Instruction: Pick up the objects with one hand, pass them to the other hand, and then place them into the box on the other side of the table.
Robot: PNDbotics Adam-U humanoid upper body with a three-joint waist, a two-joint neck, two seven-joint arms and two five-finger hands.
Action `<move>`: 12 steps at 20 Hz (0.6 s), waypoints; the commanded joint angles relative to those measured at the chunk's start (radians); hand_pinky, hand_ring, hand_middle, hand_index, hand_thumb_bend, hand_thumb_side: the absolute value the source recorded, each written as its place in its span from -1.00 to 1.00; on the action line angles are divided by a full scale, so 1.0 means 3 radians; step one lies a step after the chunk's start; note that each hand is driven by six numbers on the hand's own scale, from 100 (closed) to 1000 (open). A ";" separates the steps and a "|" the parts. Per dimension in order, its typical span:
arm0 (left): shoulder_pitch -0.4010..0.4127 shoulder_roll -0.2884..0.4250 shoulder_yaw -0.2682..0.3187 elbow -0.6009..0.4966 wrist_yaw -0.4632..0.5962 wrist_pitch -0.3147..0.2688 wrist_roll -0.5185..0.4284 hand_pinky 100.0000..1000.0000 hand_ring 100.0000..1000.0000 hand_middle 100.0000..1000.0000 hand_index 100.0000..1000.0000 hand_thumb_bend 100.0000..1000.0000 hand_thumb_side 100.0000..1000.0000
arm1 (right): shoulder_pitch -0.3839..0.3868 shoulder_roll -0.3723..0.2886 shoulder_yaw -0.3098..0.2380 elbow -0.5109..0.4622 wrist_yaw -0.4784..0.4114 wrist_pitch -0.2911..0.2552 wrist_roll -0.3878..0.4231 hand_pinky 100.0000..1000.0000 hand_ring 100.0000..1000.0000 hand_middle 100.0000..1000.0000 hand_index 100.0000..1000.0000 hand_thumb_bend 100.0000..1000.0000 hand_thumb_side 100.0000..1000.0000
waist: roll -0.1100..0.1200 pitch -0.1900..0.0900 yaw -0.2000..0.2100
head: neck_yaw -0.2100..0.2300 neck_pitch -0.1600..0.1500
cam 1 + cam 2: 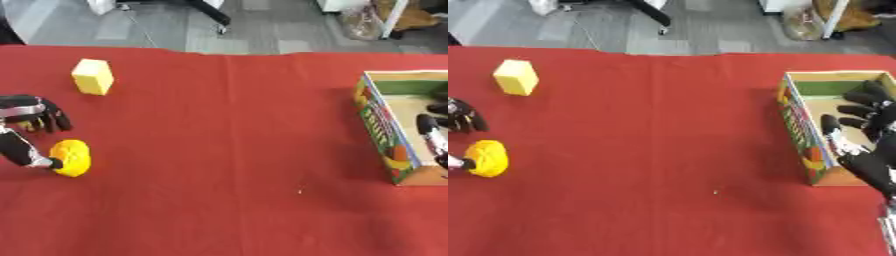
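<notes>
In the left eye view, the left hand (31,125) was low on the red table (227,150), near the left edge. Its fingers were bent down over the space above a round yellow thing (71,157). The thumb came in from below and touched the near side of that thing. The fingers were not wrapped around it yet, so the hand was partly open and held nothing. A yellow block (93,76) sat farther away from this hand, well apart from it and a bit to its right. The box (385,135) stood far off to the right of the hand, across the table.

In the right eye view, the right hand (868,125) was over the box (798,130), with its fingers spread wide and reaching inside. It held nothing. The round yellow thing (487,158) was well apart from this hand, far to its left.

I think the step was grabbing the round yellow thing. To do it well, the left hand should bring its fingers down on the far side while the thumb stays on the near side. A round thing can roll away, so both sides should close together. Then the hand can lift it.
</notes>
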 commanded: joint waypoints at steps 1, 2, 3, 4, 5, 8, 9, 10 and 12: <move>-0.0019 0.0073 -0.0006 0.0017 -0.0028 -0.0010 -0.0120 0.45 0.37 0.38 0.52 -0.07 -0.75 | -0.0036 -0.0047 -0.0020 -0.0033 -0.0019 -0.0010 0.0013 0.42 0.50 0.52 0.93 -0.45 -0.46 | 0.0054 -0.0121 -0.0006 | 0.0016 0.0006; -0.0012 0.0074 -0.0011 0.0025 -0.0045 -0.0013 -0.0164 0.45 0.37 0.38 0.52 -0.09 -0.76 | -0.0036 -0.0048 -0.0021 -0.0032 -0.0020 -0.0010 0.0013 0.42 0.50 0.52 0.93 -0.45 -0.46 | 0.0054 -0.0121 -0.0007 | 0.0017 0.0007; -0.0008 0.0076 -0.0011 0.0030 -0.0067 -0.0016 -0.0196 0.44 0.35 0.36 0.50 -0.13 -0.78 | -0.0036 -0.0049 -0.0022 -0.0031 -0.0020 -0.0009 0.0013 0.42 0.50 0.52 0.93 -0.46 -0.45 | 0.0055 -0.0121 -0.0007 | 0.0018 0.0007; -0.0003 0.0078 -0.0009 0.0031 -0.0101 -0.0020 -0.0210 0.42 0.33 0.33 0.48 -0.14 -0.79 | -0.0037 -0.0049 -0.0023 -0.0030 -0.0021 -0.0008 0.0012 0.42 0.50 0.52 0.93 -0.46 -0.45 | 0.0055 -0.0121 -0.0006 | 0.0019 0.0008; 0.0000 0.0077 -0.0004 0.0028 -0.0137 -0.0025 -0.0204 0.34 0.20 0.19 0.37 -0.23 -0.84 | -0.0038 -0.0049 -0.0023 -0.0029 -0.0022 -0.0008 0.0012 0.42 0.50 0.52 0.93 -0.46 -0.45 | 0.0056 -0.0121 -0.0005 | 0.0020 0.0008; 0.0027 0.0066 0.0044 0.0000 -0.0227 -0.0032 -0.0014 0.11 -0.04 -0.07 0.10 -0.50 -0.96 | -0.0039 -0.0047 -0.0024 -0.0027 -0.0022 -0.0006 0.0013 0.42 0.50 0.52 0.93 -0.46 -0.45 | 0.0057 -0.0120 -0.0001 | 0.0014 0.0010; 0.0043 0.0064 0.0061 -0.0014 -0.0239 -0.0032 0.0074 0.05 -0.10 -0.14 0.02 -0.56 -0.98 | -0.0038 -0.0047 -0.0024 -0.0027 -0.0021 -0.0006 0.0013 0.42 0.50 0.52 0.93 -0.46 -0.45 | 0.0057 -0.0120 0.0000 | 0.0013 0.0010; 0.0057 0.0063 0.0079 -0.0034 -0.0241 -0.0032 0.0157 0.02 -0.14 -0.18 -0.03 -0.60 -1.00 | -0.0038 -0.0048 -0.0025 -0.0026 -0.0021 -0.0006 0.0014 0.42 0.50 0.52 0.93 -0.45 -0.45 | 0.0057 -0.0120 0.0002 | 0.0012 0.0010; 0.0086 0.0061 0.0120 -0.0083 -0.0222 -0.0032 0.0301 -0.03 -0.20 -0.25 -0.11 -0.63 -1.00 | -0.0039 -0.0050 -0.0027 -0.0025 -0.0020 -0.0006 0.0016 0.42 0.50 0.52 0.93 -0.44 -0.45 | 0.0058 -0.0122 0.0004 | 0.0012 0.0009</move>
